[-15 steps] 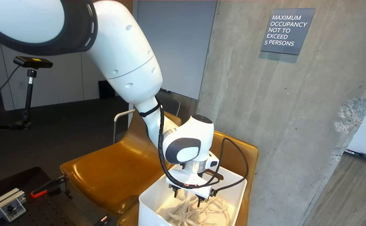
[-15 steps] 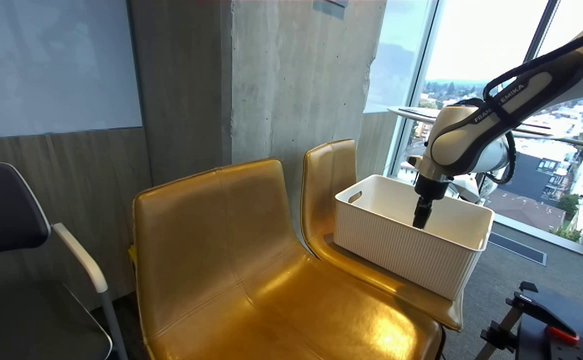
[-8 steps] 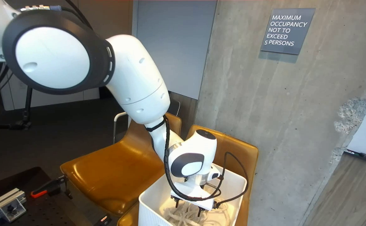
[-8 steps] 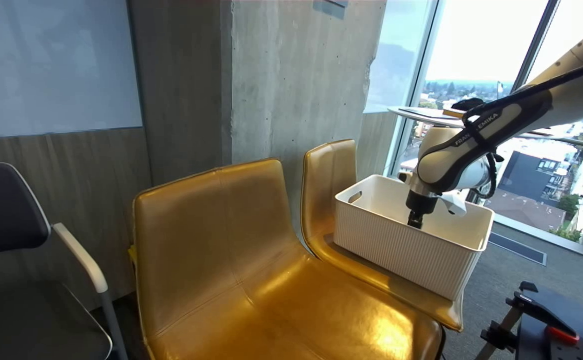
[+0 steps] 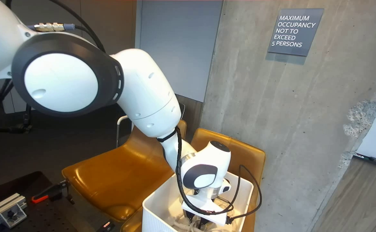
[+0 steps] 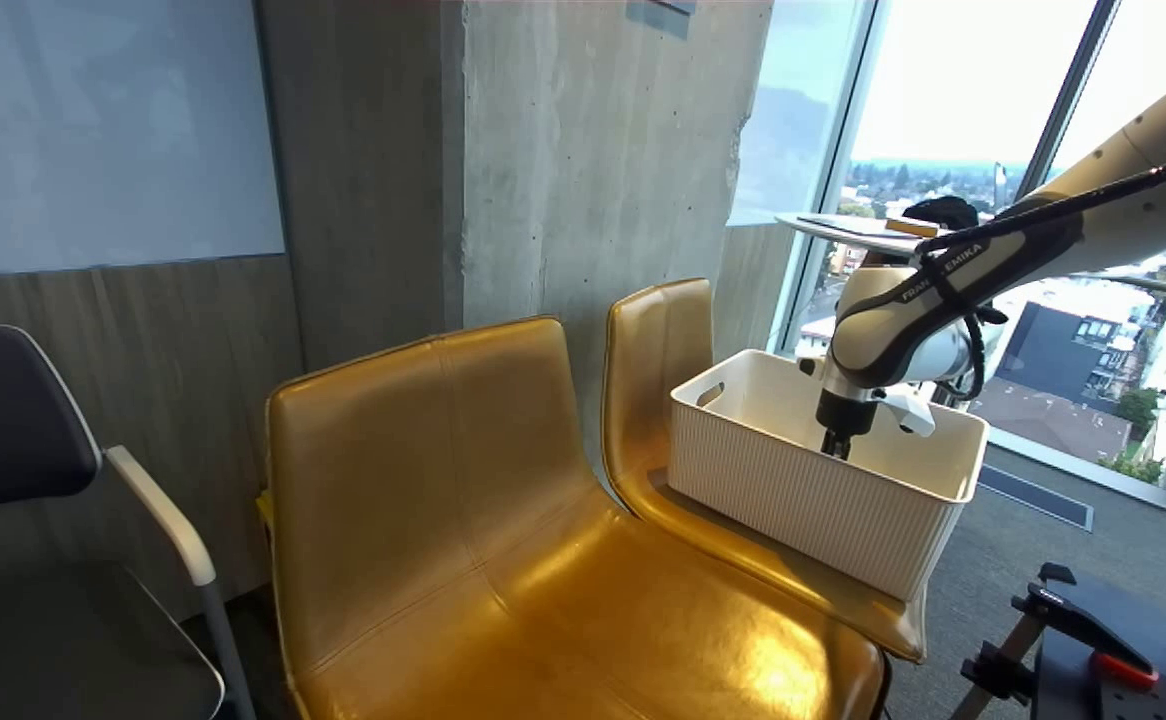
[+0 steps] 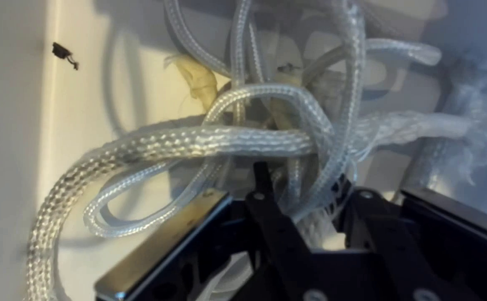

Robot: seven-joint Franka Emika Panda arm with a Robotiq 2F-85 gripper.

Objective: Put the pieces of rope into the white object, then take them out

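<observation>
The white object is a ribbed bin [image 6: 803, 500], standing on a chair in both exterior views. Down inside it lie tangled pieces of pale rope: in the wrist view a thick braided rope [image 7: 185, 142] crosses a thinner looped rope [image 7: 354, 79]. My gripper [image 7: 300, 177] points down into this heap, its fingers part-way apart. Thin strands pass between them, and some loose fibres cross the right finger. A dark gap shows beside the left finger [image 7: 262, 171], so no firm hold is visible. In an exterior view the bin's wall hides the fingertips of the gripper [image 6: 836, 445].
Bin walls surround the hand closely. Beside the bin is a tan chair [image 6: 583, 580]. A concrete wall [image 5: 272, 112] rises behind. At the near side lies a dark table with a red-handled clamp [image 5: 46, 195]. A cable [image 5: 259, 193] loops out from the hand over the bin's rim.
The arm has come down, lowering the hand deeper into the bin, with a slight drift to the right in an exterior view. The fingers have drawn closer together around the rope strands.
</observation>
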